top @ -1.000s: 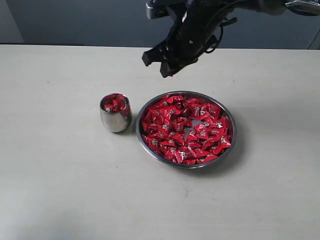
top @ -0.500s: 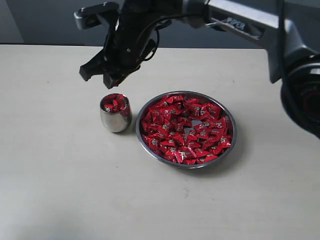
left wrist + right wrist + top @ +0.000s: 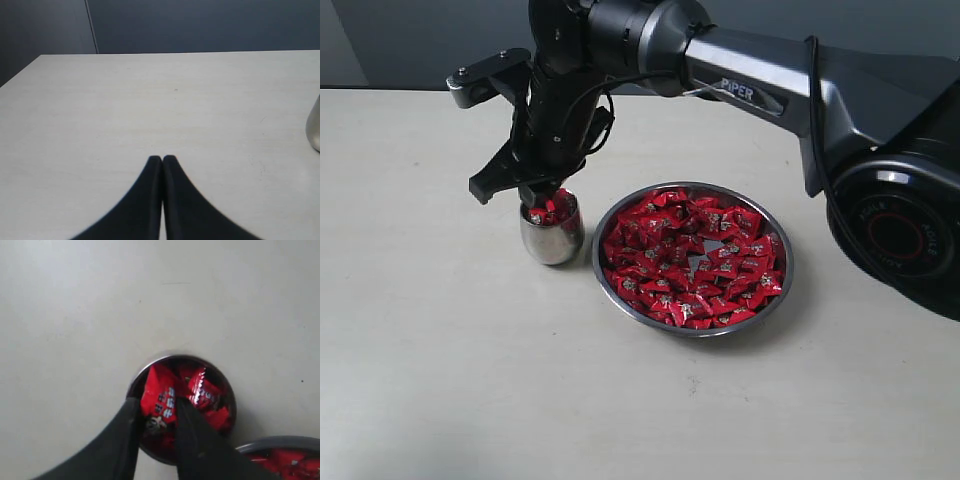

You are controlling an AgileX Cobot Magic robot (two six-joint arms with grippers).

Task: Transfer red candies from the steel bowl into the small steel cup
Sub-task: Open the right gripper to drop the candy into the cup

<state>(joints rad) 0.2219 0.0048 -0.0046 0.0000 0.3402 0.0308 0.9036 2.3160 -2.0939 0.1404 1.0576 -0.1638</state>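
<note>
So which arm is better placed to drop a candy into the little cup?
Right. The right gripper hangs directly over the cup, a red candy pinched in its jaws. The left gripper is shut and empty over the table, the cup only at the edge of its view.

The left tool [image 3: 162, 161], tips pressed together, faces the pale table [image 3: 150, 100]; the small steel cup [image 3: 315, 127] barely shows.

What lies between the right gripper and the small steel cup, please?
Only a red candy, pinched in the right gripper just above the small steel cup, which already holds candies; the right wrist view shows it.
</note>
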